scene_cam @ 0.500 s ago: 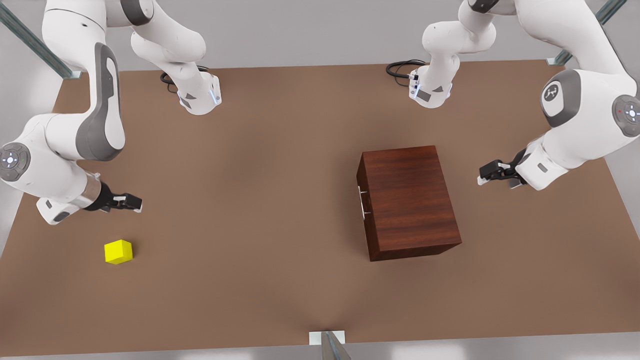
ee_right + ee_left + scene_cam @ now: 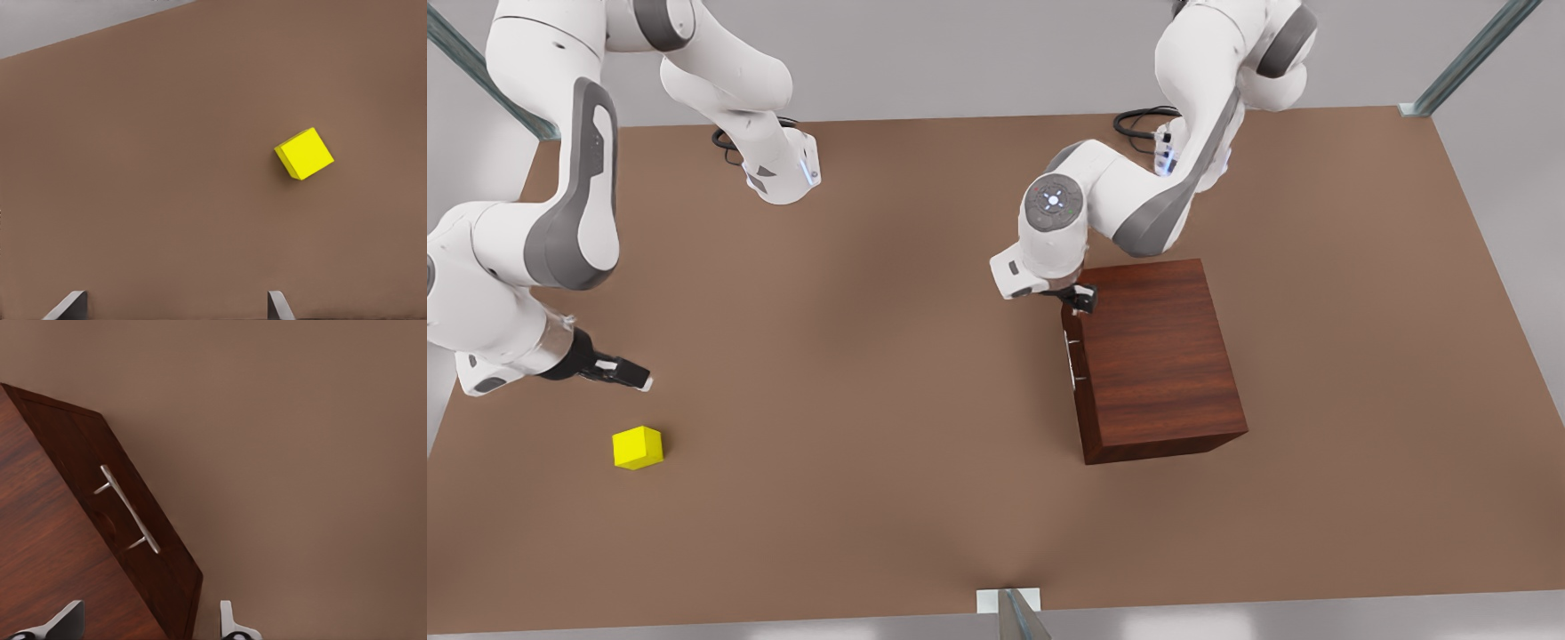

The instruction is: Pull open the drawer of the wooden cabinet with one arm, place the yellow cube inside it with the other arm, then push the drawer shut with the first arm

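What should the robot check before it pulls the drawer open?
1. Drawer shut: ok.
2. Handle free to grab: ok.
3. Left gripper open by the wooden cabinet: ok.
4. Left gripper around the handle: not ok, it is above the cabinet's corner.
5. Yellow cube free on the table: ok.
6. Right gripper open near the cube: ok, not holding it.

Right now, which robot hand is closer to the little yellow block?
The right one. The right end effector hangs just beside the yellow cube, not touching it. The left end effector is far off, over the corner of the wooden cabinet near its handle.
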Tool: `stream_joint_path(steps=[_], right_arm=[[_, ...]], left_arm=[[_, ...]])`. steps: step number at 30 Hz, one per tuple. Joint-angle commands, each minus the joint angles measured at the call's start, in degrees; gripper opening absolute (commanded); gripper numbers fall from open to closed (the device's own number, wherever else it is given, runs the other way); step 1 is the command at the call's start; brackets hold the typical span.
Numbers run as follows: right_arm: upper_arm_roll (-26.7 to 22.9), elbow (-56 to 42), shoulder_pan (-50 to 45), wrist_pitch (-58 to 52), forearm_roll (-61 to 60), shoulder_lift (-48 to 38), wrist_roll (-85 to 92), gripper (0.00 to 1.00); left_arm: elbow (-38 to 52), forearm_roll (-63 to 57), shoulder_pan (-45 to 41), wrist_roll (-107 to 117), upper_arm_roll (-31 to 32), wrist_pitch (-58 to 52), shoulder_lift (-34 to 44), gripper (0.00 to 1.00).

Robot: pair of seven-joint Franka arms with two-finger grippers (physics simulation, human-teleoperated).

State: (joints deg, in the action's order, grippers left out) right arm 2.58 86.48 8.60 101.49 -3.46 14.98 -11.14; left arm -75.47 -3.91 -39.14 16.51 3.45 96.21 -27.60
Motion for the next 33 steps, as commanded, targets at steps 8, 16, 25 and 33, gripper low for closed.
stream_joint_path(steps=[8,16,25,33], right_arm=[[0.5,-4.5,1.0,0.4,-1.8,3.7,-55.9,1.0],[0.6,-4.6,0.9,0.4,-1.7,4.1,-56.0,1.0],[0.7,-4.5,0.8,0.4,-1.7,4.3,-56.0,1.0],[0.7,-4.5,0.8,0.2,-1.6,4.3,-56.0,1.0]], left_arm=[[0.1,-10.4,-3.1,59.3,-3.3,15.7,-9.1,1.0],[-0.7,-17.3,-3.2,54.0,-4.0,16.3,-10.8,1.0],[-1.7,-23.8,-4.1,54.1,-4.0,12.2,-12.6,1.0],[-2.1,-24.3,-4.9,55.0,-4.0,12.3,-14.6,1.0]])
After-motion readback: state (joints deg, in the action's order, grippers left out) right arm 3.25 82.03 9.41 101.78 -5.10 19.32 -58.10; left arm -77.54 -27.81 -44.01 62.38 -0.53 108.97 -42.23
